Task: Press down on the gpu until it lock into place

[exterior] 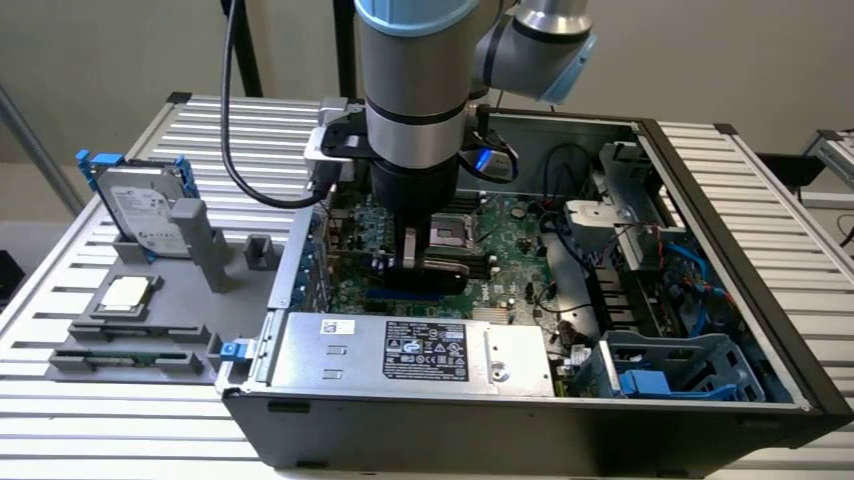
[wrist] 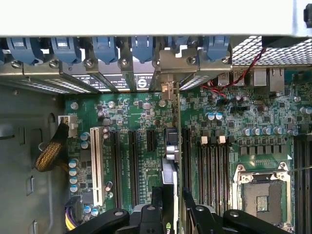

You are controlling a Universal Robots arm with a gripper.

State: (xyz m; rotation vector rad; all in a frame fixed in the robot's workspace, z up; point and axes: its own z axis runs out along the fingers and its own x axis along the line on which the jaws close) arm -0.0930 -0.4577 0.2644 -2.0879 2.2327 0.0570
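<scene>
Silver-grey tubular arm (exterior: 414, 70) with pale blue joint caps, looping black cable (exterior: 234, 130), black screw-studded hand (wrist: 173, 195)

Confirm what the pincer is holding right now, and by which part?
The gpu. The pincer straddles the top edge of the gpu, at the end away from its silver bracket.

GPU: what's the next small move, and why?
Likely a short, straight press down: the pincer sits at the gpu's top edge, and the card stands upright along its slot on the motherboard, so it looks aligned.
</scene>
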